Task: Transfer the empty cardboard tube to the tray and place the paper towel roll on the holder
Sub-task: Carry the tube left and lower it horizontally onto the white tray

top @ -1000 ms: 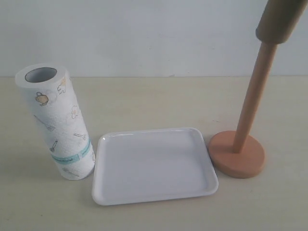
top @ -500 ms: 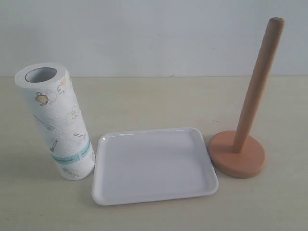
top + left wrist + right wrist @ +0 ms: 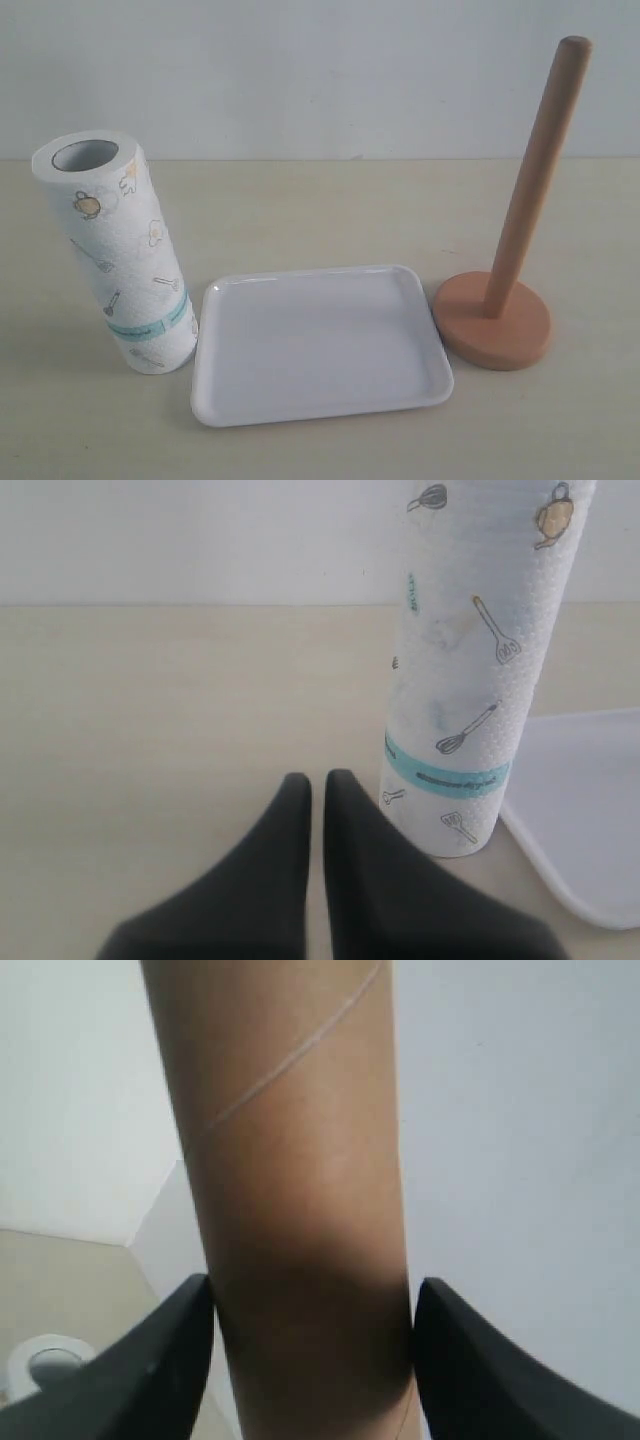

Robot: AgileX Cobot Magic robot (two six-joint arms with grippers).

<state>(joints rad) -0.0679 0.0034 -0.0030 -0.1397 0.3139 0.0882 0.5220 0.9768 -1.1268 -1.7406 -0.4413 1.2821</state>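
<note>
My right gripper [image 3: 312,1305] is shut on the brown cardboard tube [image 3: 290,1160], which fills the right wrist view; both are out of the exterior view. The wooden holder [image 3: 525,210] stands bare at the right, its rod upright on the disc base [image 3: 492,322]. A white tray [image 3: 315,345] lies in the middle with nothing in it. The printed paper towel roll [image 3: 115,250] stands upright at the left, next to the tray. My left gripper [image 3: 317,783] is shut on nothing, low over the table just beside the roll [image 3: 480,670].
The beige table [image 3: 330,200] runs back to a pale wall. A corner of the tray [image 3: 590,810] shows past the roll in the left wrist view. The roll's top [image 3: 40,1360] shows far below in the right wrist view.
The cardboard tube has gone up off the holder's rod and out of the exterior view. The rod now stands bare. Roll and tray have not moved.
</note>
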